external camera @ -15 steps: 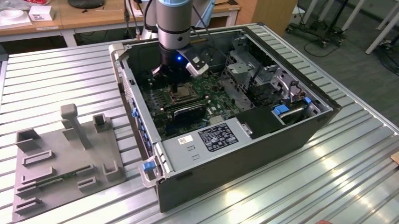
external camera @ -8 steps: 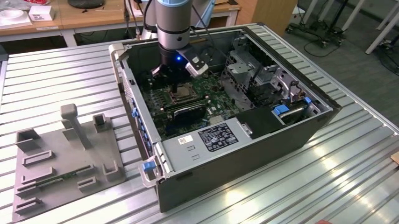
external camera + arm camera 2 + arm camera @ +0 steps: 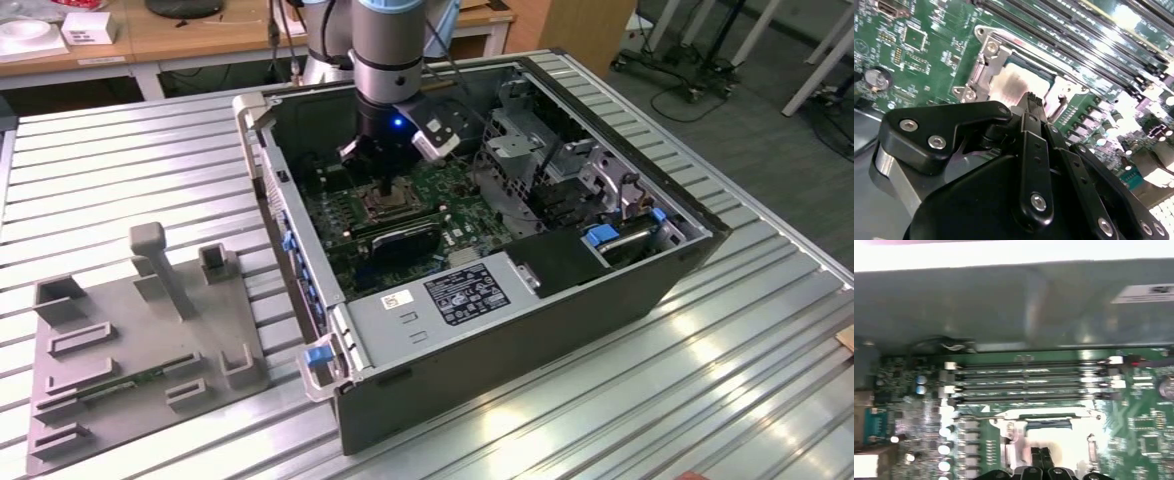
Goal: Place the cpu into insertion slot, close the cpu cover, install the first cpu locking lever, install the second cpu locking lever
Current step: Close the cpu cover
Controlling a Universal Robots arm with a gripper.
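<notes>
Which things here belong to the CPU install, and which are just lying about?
Belongs to the job:
gripper
cpu
cpu cover
insertion slot

Just lying about:
grey fixture tray
memory slots
white box

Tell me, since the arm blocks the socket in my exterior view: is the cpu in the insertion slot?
Observer: Yes. In the second wrist view the cpu lies with its silver top up inside the insertion slot.
Operator: Is the cover down over it?
Observer: It looks so. The cpu cover lies flat, and its window frames the chip.
Operator: And what is the hand doing?
Observer: In the first wrist view the hand has its fingers together, and their tips are right over the cpu's bright top.
</notes>
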